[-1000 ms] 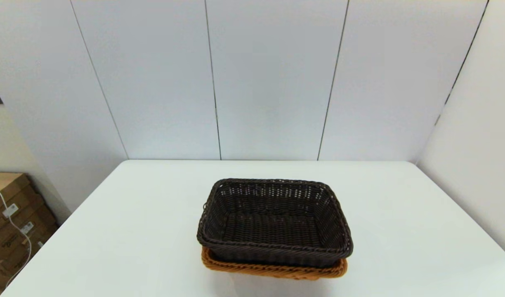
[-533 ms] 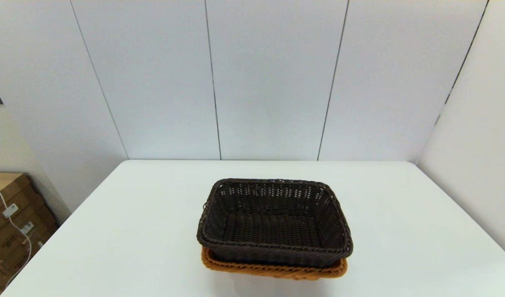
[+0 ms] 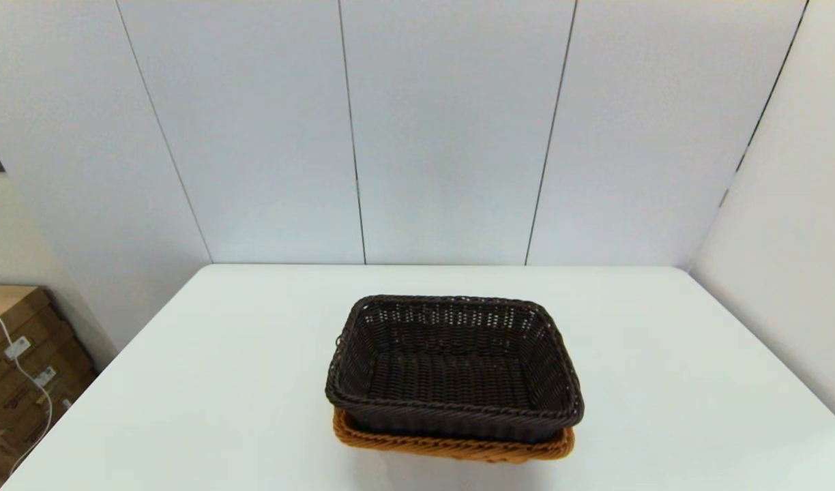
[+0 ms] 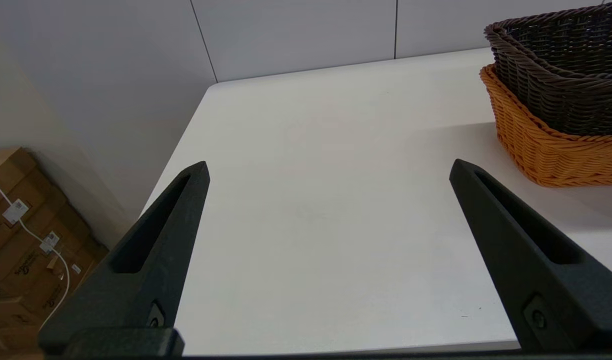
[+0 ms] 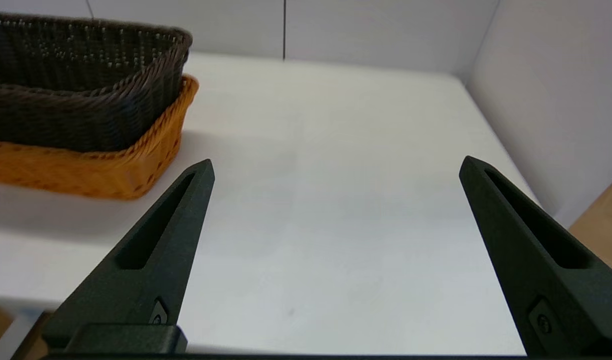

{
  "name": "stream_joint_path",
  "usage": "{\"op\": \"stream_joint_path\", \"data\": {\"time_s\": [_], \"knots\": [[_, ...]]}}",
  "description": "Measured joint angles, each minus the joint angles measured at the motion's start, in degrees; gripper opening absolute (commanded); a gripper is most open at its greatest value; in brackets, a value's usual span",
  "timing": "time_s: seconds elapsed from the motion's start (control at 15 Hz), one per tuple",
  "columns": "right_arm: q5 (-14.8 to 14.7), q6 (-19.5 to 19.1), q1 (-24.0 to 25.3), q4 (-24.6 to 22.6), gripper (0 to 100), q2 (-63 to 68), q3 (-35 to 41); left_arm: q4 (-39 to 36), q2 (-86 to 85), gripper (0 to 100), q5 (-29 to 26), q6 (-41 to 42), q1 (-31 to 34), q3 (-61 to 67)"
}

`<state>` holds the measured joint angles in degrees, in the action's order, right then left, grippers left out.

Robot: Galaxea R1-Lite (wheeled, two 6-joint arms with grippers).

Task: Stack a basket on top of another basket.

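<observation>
The dark brown basket [image 3: 453, 365] sits nested inside the orange-tan basket [image 3: 451, 447] near the table's front middle; only the orange rim shows below it in the head view. Both arms are out of the head view. My left gripper [image 4: 328, 167] is open over bare table by the front edge, to the left of the stacked dark basket [image 4: 566, 70] and orange basket [image 4: 551, 145]. My right gripper [image 5: 336, 165] is open too, to the right of the dark basket [image 5: 81, 85] and orange basket [image 5: 96, 170]. Neither gripper touches a basket.
The white table [image 3: 220, 382] is bounded by wall panels behind and a white wall on the right. Cardboard boxes [image 3: 18, 368] with a white cable stand on the floor past the table's left edge.
</observation>
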<state>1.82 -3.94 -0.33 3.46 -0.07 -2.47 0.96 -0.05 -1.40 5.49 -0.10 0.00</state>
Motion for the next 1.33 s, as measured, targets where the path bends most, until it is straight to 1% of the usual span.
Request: {"op": "stream_joint_path", "data": {"time_s": [0.07, 0.13, 0.47, 1.33], "knots": [[-0.04, -0.17, -0.02, -2.30, 100, 0.00, 1.11, 0.02, 0.00, 100, 0.02, 0.02, 0.00, 0.00], [-0.02, -0.41, -0.02, -2.95, 100, 0.00, 1.77, 0.07, 0.00, 100, 0.00, 0.00, 0.00, 0.00], [-0.02, 0.55, -0.02, -3.16, 100, 0.00, 2.45, 0.02, 0.00, 100, 0.09, 0.02, 0.00, 0.00], [0.00, 0.63, -0.02, -3.11, 100, 0.00, 2.47, 0.00, 0.00, 100, 0.02, 0.05, 0.00, 0.00]]}}
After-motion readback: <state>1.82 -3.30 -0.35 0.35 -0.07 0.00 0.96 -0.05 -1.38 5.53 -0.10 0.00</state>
